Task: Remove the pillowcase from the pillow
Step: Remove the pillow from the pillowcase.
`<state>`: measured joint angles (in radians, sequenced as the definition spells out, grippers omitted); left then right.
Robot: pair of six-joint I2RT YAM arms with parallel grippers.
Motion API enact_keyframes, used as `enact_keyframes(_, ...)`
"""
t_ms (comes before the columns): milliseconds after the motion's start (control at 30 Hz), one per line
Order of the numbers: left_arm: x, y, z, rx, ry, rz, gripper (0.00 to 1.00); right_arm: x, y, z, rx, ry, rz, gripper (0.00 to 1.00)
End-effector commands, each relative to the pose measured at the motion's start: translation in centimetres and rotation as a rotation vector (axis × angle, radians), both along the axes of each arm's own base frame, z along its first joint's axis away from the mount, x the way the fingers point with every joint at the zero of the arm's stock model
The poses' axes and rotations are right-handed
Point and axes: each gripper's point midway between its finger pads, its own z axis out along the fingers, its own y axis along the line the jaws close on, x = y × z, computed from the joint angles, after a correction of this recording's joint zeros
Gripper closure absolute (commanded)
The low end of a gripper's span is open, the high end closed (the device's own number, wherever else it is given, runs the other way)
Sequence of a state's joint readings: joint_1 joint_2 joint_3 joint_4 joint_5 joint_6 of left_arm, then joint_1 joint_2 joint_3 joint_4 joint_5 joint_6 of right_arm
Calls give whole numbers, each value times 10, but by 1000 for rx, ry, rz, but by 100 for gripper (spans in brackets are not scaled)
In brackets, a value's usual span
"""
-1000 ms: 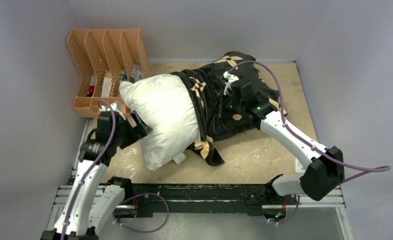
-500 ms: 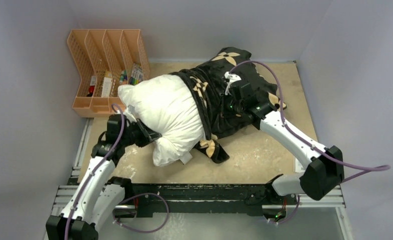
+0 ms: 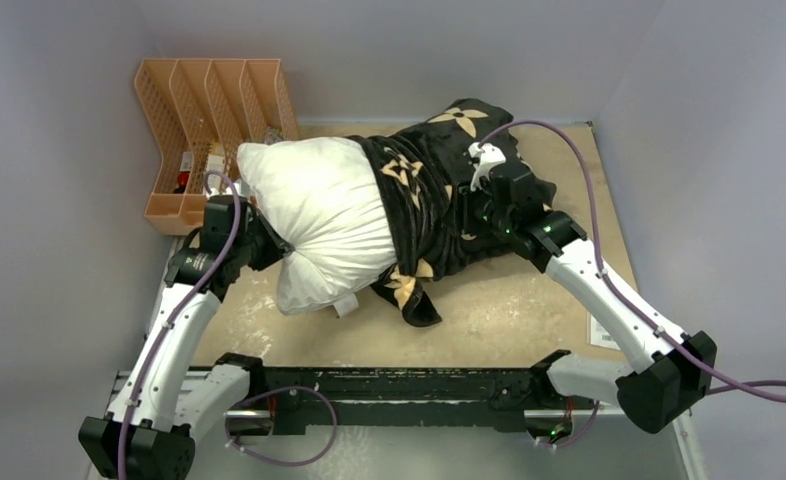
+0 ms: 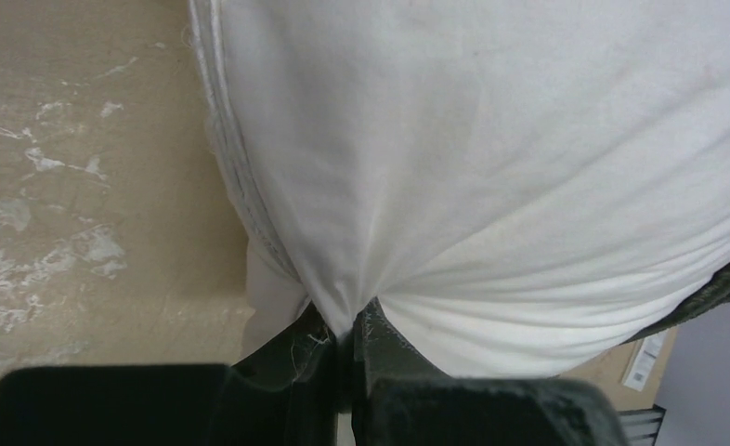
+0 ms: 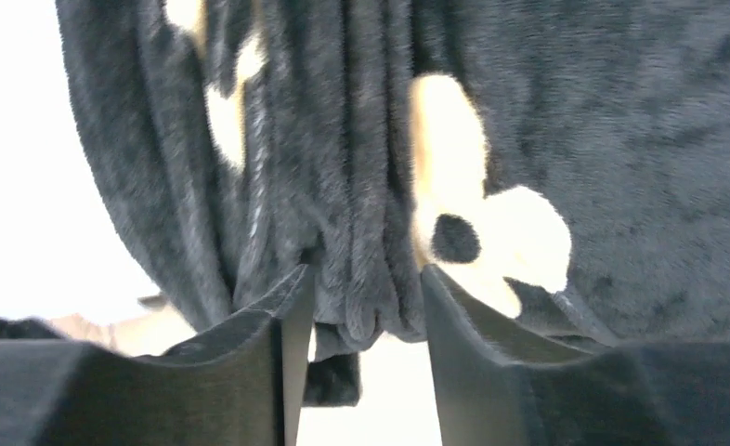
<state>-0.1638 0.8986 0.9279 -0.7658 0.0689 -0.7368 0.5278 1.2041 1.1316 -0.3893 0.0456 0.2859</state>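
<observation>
The white pillow (image 3: 319, 215) lies across the table with its left half bare. Its right half sits inside the black pillowcase (image 3: 449, 195) with tan flower motifs, bunched at the back right. My left gripper (image 3: 272, 245) is at the pillow's near left edge. In the left wrist view it (image 4: 352, 325) is shut on a pinch of the pillow (image 4: 491, 158). My right gripper (image 3: 472, 205) rests on the bunched pillowcase. In the right wrist view it (image 5: 363, 279) is open, and a loose fold of pillowcase (image 5: 366, 214) hangs between its fingers.
An orange file rack (image 3: 209, 105) holding small items stands at the back left, close to the pillow's corner. Grey walls enclose the tan table board (image 3: 509, 310) on three sides. A black rail (image 3: 399, 385) runs along the front edge.
My left gripper went from open to shut on the pillow's edge and drew it slightly toward the back. My right gripper, shut on the pillowcase before, has opened and shifted slightly right.
</observation>
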Motion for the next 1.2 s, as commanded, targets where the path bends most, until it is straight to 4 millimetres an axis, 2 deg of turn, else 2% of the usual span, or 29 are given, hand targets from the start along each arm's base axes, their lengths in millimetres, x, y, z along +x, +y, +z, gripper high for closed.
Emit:
enact_keyframes(0, 15, 20, 38, 106, -115, 25, 100, -36, 34, 15, 172, 19, 247, 44)
enact_keyframes(133, 15, 23, 54, 136, -139, 5, 100, -44, 21, -9, 254, 81, 87, 35)
enact_keyframes(300, 13, 16, 53, 123, -123, -39, 100, -59, 32, -48, 329, 194, 87, 32)
enact_keyframes(433, 13, 11, 52, 101, -124, -52, 100, -48, 54, -58, 425, 245, 94, 28)
enact_keyframes(500, 13, 10, 54, 93, -124, -59, 100, -32, 66, -53, 500, 234, 66, 28)
enact_keyframes(600, 13, 9, 52, 86, -118, -59, 100, -7, 60, -72, 526, 243, -100, 33)
enact_keyframes(667, 13, 8, 52, 80, -115, -60, 100, 6, 46, -81, 477, 209, -202, 56)
enact_keyframes(700, 13, 8, 53, 79, -117, -57, 100, 11, 34, -82, 444, 171, -252, 72)
enact_keyframes(733, 13, 9, 56, 85, -122, -51, 100, 13, 22, -84, 413, 144, -303, 93)
enact_keyframes(767, 13, 12, 58, 96, -127, -43, 100, 12, 10, -83, 374, 117, -336, 100)
enact_keyframes(900, 13, 14, 69, 122, -155, -60, 100, 11, -77, -58, 110, -101, -596, 100)
enact_keyframes(967, 16, 19, 72, 144, -157, -38, 100, 8, -106, -39, 34, -213, -655, 100)
enact_keyframes(1067, 22, 28, 72, 179, -134, 8, 100, 4, -126, -26, -60, -288, -659, 100)
enact_keyframes(1133, 25, 32, 76, 188, -146, 30, 100, 3, -123, -27, -90, -261, -612, 100)
enact_keyframes(1167, 26, 34, 77, 198, -148, 45, 100, 1, -113, -28, -87, -234, -544, 100)
